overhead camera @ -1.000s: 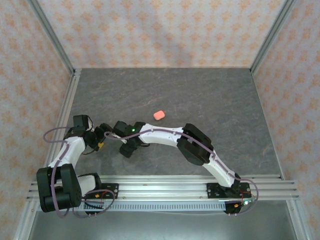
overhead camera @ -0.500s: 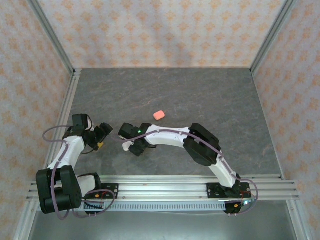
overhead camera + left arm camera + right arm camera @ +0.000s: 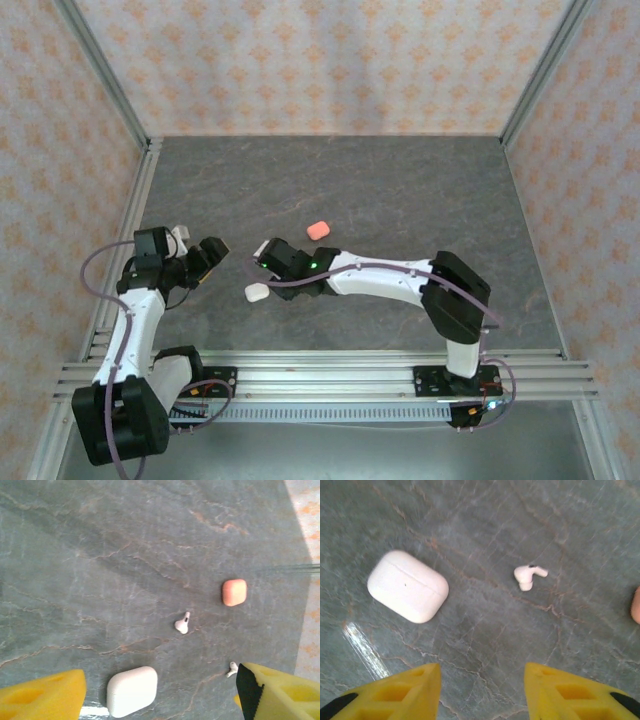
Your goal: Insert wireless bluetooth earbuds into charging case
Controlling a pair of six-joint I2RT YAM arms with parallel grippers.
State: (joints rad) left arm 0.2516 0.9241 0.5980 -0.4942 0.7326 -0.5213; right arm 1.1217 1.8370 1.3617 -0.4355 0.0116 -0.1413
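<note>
A white pebble-shaped charging case (image 3: 256,292) lies shut on the grey table, also plain in both wrist views (image 3: 132,690) (image 3: 408,586). A white earbud (image 3: 182,623) (image 3: 527,575) lies loose beyond it. A second white earbud (image 3: 231,668) rests right beside the left gripper's right finger. My left gripper (image 3: 208,258) (image 3: 160,692) hangs open above the table left of the case. My right gripper (image 3: 268,252) (image 3: 482,680) is open over bare table, just right of the case. Neither holds anything.
A small pinkish-red case (image 3: 318,230) (image 3: 234,592) lies shut farther back, its edge also at the right border of the right wrist view (image 3: 636,605). Patterned walls and metal rails (image 3: 130,230) enclose the table.
The two grippers, close together a second ago, have parted. The right one drew back to the right, the left one rose. The white case now lies uncovered on the table.
</note>
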